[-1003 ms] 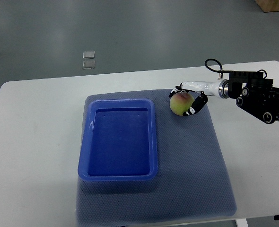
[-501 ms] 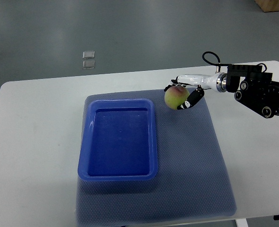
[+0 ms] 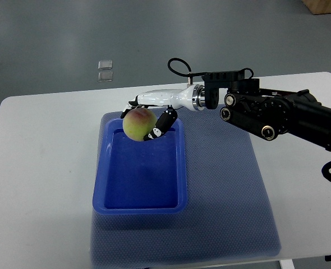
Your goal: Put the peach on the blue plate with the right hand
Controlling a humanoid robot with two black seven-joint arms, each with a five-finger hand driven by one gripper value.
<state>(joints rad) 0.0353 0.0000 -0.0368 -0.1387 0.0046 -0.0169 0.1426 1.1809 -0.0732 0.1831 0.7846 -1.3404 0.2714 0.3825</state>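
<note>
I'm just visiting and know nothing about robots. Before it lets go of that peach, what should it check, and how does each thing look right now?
1. Right hand grips the peach: ok, fingers wrapped around it.
2. Peach over the blue plate: ok, it appears over the far end, near the rim.
3. Plate free of other things: ok.
4. Height of peach above the plate floor: cannot tell from this steep view.
5. Plate sits flat on the grey mat: ok.
6. Left hand out of the way: ok, not in view.

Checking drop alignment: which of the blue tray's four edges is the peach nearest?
The far edge: the peach, gripped in the right hand, hangs over the middle of the blue tray's far end.
</note>
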